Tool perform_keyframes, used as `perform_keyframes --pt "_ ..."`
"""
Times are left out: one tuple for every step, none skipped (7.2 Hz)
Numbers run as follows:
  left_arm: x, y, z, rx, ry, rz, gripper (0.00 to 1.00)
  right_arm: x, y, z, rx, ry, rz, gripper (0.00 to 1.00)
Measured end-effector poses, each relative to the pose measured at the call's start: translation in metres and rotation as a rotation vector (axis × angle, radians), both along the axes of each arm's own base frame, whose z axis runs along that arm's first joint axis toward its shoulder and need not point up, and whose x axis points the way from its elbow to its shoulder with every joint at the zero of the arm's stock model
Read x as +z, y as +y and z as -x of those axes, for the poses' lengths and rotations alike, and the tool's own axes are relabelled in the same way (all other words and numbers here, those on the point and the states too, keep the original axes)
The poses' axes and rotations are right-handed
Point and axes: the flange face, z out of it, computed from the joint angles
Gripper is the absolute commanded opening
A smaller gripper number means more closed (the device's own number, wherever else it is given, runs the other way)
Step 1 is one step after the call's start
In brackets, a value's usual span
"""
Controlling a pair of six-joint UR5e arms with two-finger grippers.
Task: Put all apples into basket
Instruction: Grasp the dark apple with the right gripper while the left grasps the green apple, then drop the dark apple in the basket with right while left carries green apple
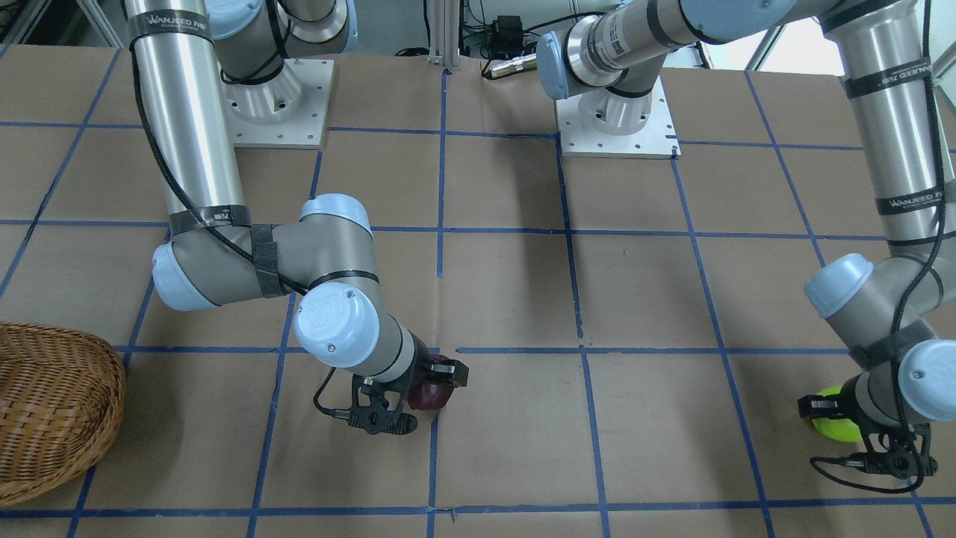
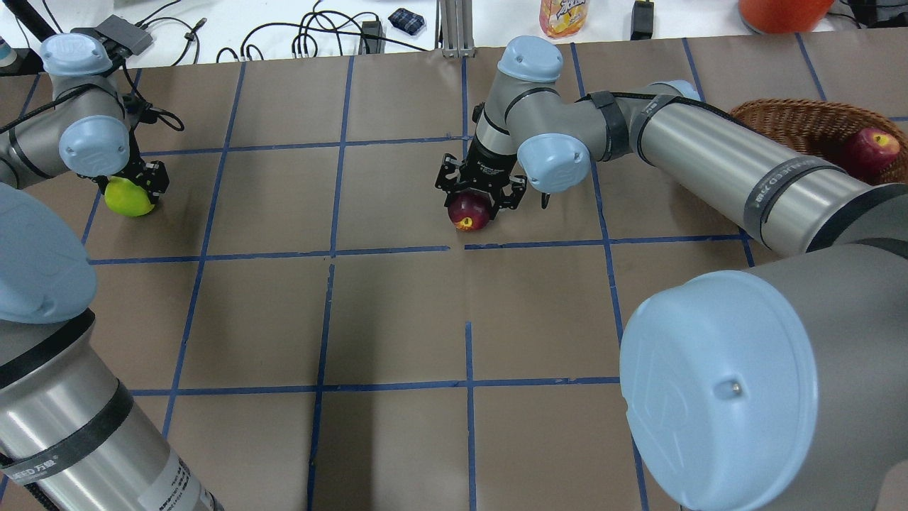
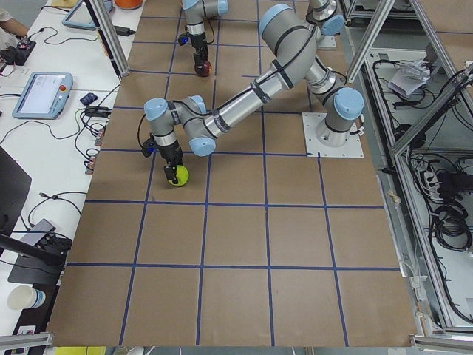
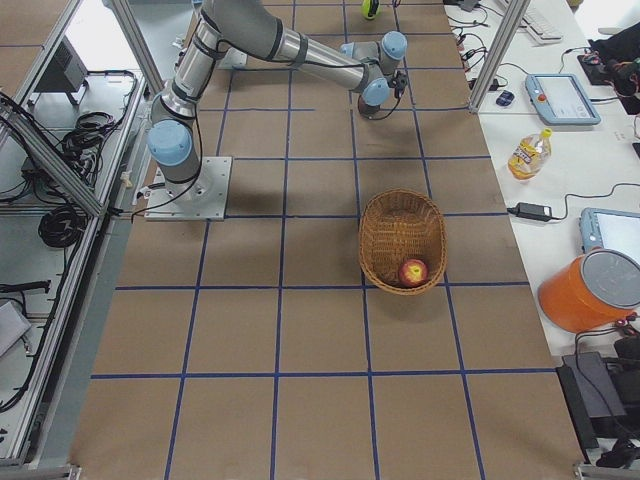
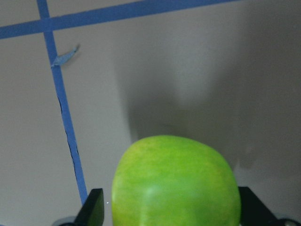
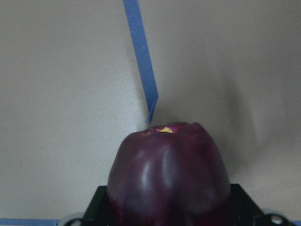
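The lime green apple (image 2: pixel 128 199) sits at the far left of the table, and my left gripper (image 2: pixel 135 186) is closing on it; the left wrist view shows the apple (image 5: pixel 176 183) filling the space between the two fingers. The dark maroon apple (image 2: pixel 468 213) is at the table's middle, and my right gripper (image 2: pixel 477 204) is closing on it from above; it also shows in the right wrist view (image 6: pixel 169 174). The red apple (image 2: pixel 869 150) lies inside the brown wicker basket (image 2: pixel 794 117) at the far right.
The table is brown paper with a blue tape grid. Both arm bases (image 1: pixel 276 104) are bolted at the robot's side. A juice bottle (image 4: pixel 528 152), an orange bucket (image 4: pixel 590 290), tablets and cables lie on the white bench beyond the far edge.
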Motion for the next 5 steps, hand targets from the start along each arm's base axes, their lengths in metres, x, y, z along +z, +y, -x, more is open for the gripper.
perform_keyframes --pt "0.004 0.000 0.003 -0.018 0.006 -0.011 0.50 0.006 -0.001 0.001 -0.009 0.003 0.007 0.00" --pt "0.012 0.000 0.009 -0.030 0.011 -0.026 0.50 0.023 -0.003 0.005 -0.020 0.003 0.024 0.00" --pt "0.028 0.000 0.021 -0.045 0.018 -0.049 0.49 0.055 -0.007 0.022 -0.022 0.018 0.039 0.00" --pt "0.050 -0.001 0.048 -0.066 0.030 -0.070 0.49 0.090 -0.012 0.064 -0.012 0.050 0.034 0.00" --pt "0.070 -0.001 0.093 -0.072 0.049 -0.069 0.49 0.120 -0.017 0.122 0.001 0.068 0.030 0.00"
